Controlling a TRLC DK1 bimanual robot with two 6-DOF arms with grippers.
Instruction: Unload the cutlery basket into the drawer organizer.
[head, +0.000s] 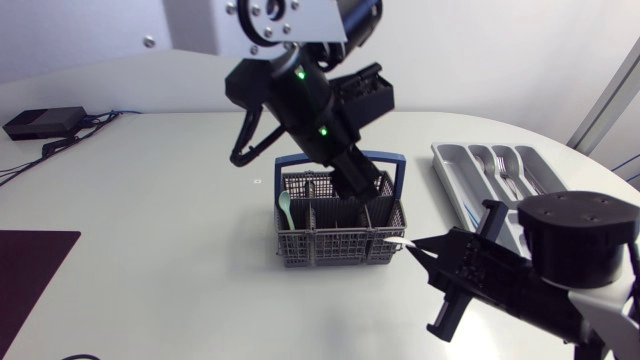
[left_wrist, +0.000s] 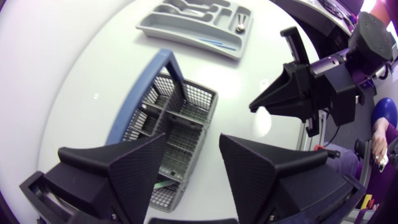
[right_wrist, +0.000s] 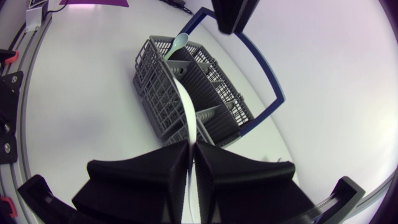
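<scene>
The grey cutlery basket (head: 330, 240) with a blue handle (head: 400, 165) stands mid-table. A pale green spoon (head: 285, 208) sticks up in its left compartment. My left gripper (head: 362, 188) hangs over the basket's back right part, open, with nothing between its fingers (left_wrist: 137, 168). My right gripper (head: 408, 245) is just right of the basket's front corner, shut on a thin white utensil (right_wrist: 186, 106) that runs from its fingertips toward the basket (right_wrist: 186, 87). In the left wrist view the utensil's white end (left_wrist: 262, 122) shows below the right gripper (left_wrist: 258, 107). The grey drawer organizer (head: 450, 165) lies at the right.
A spoon, a fork and other cutlery lie in the organizer's slots, and a blue-handled piece (left_wrist: 217, 42) lies in its long side slot. A black box with cables (head: 42, 122) sits at the far left, and a dark mat (head: 30, 275) lies at the front left.
</scene>
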